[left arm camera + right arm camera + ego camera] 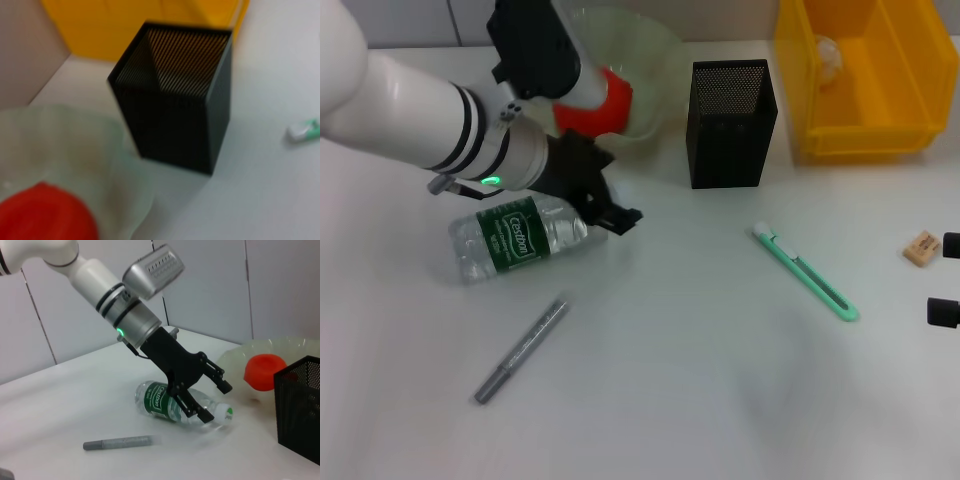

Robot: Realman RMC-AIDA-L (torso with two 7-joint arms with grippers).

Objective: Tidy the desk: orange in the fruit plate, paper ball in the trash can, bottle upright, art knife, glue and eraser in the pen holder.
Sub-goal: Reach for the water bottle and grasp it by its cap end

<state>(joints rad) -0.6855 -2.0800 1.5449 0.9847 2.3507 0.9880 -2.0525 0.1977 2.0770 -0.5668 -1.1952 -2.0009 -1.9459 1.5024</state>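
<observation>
Left gripper [617,212] with fingers spread, empty, poised just over the cap end of the bottle [515,238] lying on its side, orange [595,103] in the fruit plate [650,50], paper ball [826,57] inside the trash can [880,130], right gripper [948,280] at the table's right edge beside the eraser [921,247], finger state unclear.

Wide bare table [670,400] up front, with a grey marker [522,350] and a green utility knife lying there. The pen holder [731,122] sits tight between the fruit plate [650,75] and trash can [865,75].
</observation>
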